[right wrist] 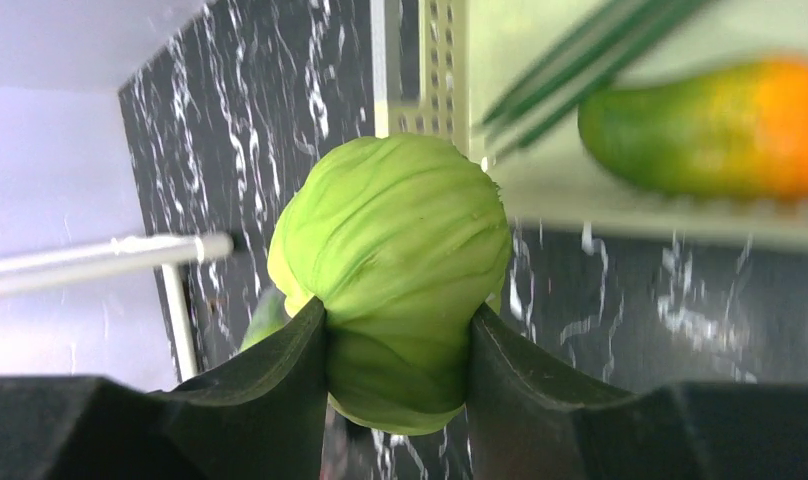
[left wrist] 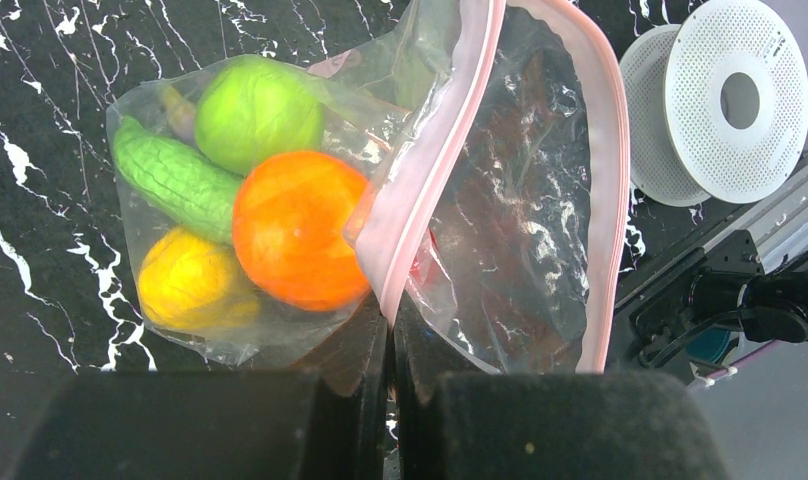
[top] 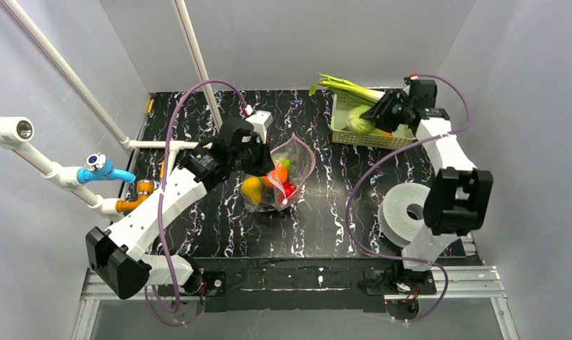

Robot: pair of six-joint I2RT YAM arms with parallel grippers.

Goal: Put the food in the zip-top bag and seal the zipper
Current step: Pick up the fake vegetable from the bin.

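Note:
The clear zip-top bag [top: 292,164] stands open mid-table and also shows in the left wrist view [left wrist: 525,210]. It holds a green apple [left wrist: 258,110], an orange [left wrist: 295,228], a yellow fruit [left wrist: 190,280], a bumpy green cucumber [left wrist: 170,180] and something red [top: 289,189]. My left gripper [left wrist: 391,325] is shut on the near pink zipper strip [left wrist: 420,190]; the far strip [left wrist: 612,180] hangs apart. My right gripper [right wrist: 398,330] is shut on a ribbed green cabbage-like vegetable [right wrist: 395,260], held over the mesh basket [top: 343,134].
The pale green basket [right wrist: 445,60] at the back right holds the leek [top: 350,88] and a green-orange mango [right wrist: 715,125]. A white spool [top: 407,209] lies by the right arm's base. White pipes [top: 64,173] with blue and orange fittings run along the left.

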